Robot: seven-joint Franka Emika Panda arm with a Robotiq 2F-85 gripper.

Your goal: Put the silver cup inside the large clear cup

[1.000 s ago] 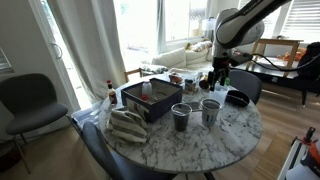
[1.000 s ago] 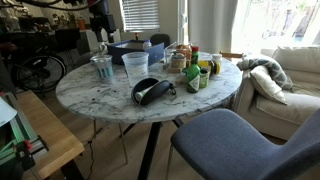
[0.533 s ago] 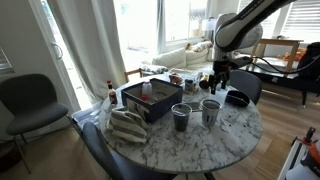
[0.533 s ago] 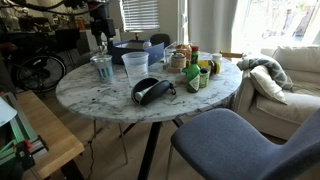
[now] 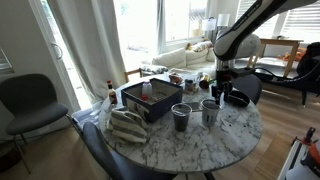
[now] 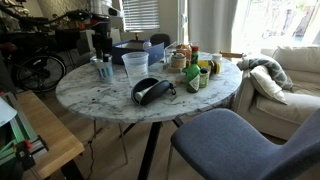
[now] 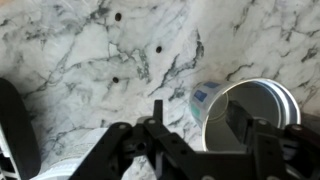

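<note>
The silver cup (image 7: pixel 250 108) stands upright on the marble table (image 7: pixel 90 60); it is shiny metal with a blue label. It also shows in both exterior views (image 5: pixel 210 112) (image 6: pixel 103 69). My gripper (image 7: pixel 198 120) is open and low over its rim, with one finger inside the cup and the other outside its wall. In both exterior views the gripper (image 5: pixel 216 90) (image 6: pixel 101 48) hangs just above this cup. The large clear cup (image 6: pixel 135 66) stands upright right next to it. A cup that looks darker (image 5: pixel 181 117) stands at that spot in an exterior view.
A black glasses case (image 6: pixel 150 90) (image 5: pixel 237 98) sits near the cups. A dark blue box (image 5: pixel 150 100) and folded cloth (image 5: pixel 127 126) lie behind. Bottles and jars (image 6: pixel 195 68) crowd one side of the round table. Chairs (image 6: pixel 235 140) stand around it.
My gripper has come down and shifted slightly, from above the table to just over the silver cup's rim. The cups have not moved.
</note>
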